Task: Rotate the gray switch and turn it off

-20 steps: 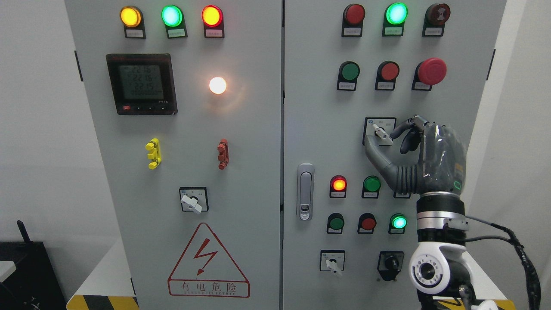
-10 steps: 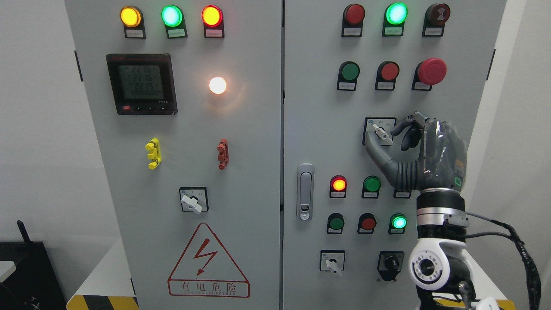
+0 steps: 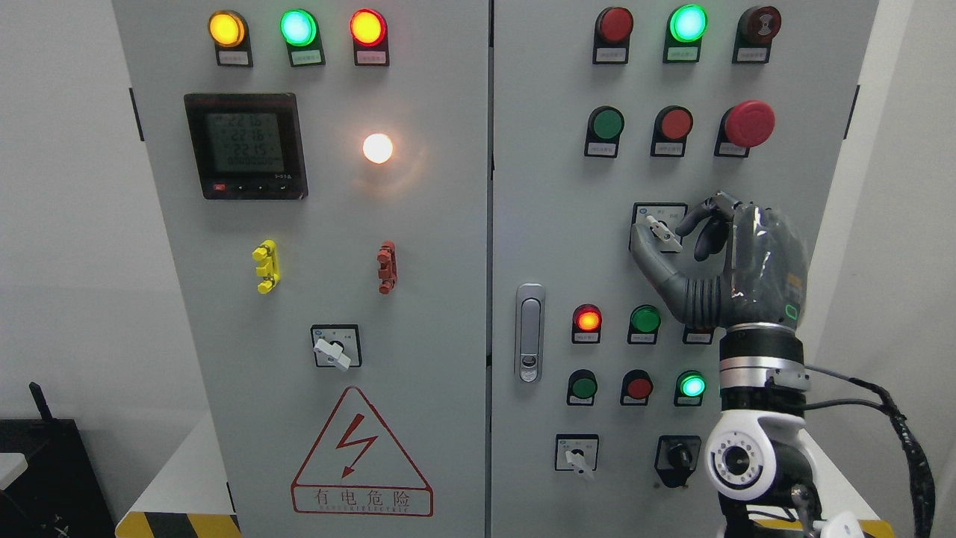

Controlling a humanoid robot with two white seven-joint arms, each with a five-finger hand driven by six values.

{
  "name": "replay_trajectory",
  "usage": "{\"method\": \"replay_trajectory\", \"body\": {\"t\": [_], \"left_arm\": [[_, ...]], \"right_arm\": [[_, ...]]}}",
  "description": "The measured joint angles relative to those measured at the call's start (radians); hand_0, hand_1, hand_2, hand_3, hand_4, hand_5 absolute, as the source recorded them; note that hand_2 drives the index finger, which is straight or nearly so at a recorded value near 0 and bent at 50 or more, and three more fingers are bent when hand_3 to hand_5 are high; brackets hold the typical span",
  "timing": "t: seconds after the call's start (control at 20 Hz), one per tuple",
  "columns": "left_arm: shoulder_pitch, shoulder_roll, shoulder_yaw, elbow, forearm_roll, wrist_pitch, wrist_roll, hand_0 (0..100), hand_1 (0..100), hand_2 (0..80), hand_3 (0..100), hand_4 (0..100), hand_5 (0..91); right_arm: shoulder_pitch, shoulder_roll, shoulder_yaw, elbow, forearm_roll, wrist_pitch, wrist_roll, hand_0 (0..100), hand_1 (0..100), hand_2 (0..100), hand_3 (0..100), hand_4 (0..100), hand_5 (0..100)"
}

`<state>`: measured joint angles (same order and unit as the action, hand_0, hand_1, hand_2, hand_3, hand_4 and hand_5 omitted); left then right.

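The robot's dark grey right hand (image 3: 736, 273) is reaching up from the lower right, pinching the small pale grey rotary switch lever (image 3: 662, 233) between thumb and forefinger, it seems. The lever is sitting tilted in its black-framed square plate (image 3: 657, 213) on the tall light grey cabinet's right door (image 3: 553, 224).

The gray switch (image 3: 662, 232) sits at the right of the frame's middle, on the right cabinet door. It is a small pale lever on a square black-edged plate with a white label strip above. The lever is tilted, running from upper left down to lower right.
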<state>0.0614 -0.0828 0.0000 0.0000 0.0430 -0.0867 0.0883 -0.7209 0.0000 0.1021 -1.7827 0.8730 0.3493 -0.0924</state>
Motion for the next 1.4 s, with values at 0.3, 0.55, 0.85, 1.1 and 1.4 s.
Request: {"method": "replay_trajectory", "body": {"t": [0.3,0.55,0.85,1.1,1.4], "left_arm": [[0.000,0.000,0.000,0.000,0.000,0.000,0.003,12,39,0.0,0,0,0.0],[0.000,0.000,0.000,0.000,0.000,0.000,0.005,12,39,0.0,0,0,0.0],[0.000,0.000,0.000,0.000,0.000,0.000,0.005,12,39,0.0,0,0,0.0],[0.000,0.000,0.000,0.000,0.000,0.000,0.005,12,39,0.0,0,0,0.0],[0.000,0.000,0.000,0.000,0.000,0.000,0.007,12,39,0.0,0,0,0.0]], "right_arm": [[0.002,0.000,0.003,0.001,0.004,0.000,0.000,13,46,65,93,87,100],[0.004,0.000,0.004,0.001,0.005,0.000,0.000,14,46,65,93,87,100],[0.005,0.000,0.006,0.002,0.006,0.005,0.003,18,47,66,94,88,100],[0.005,0.000,0.006,0.002,0.006,0.013,0.002,19,46,67,95,88,100],[0.002,0.000,0.007,0.002,0.007,0.015,0.001,20,46,68,96,89,100]]}}
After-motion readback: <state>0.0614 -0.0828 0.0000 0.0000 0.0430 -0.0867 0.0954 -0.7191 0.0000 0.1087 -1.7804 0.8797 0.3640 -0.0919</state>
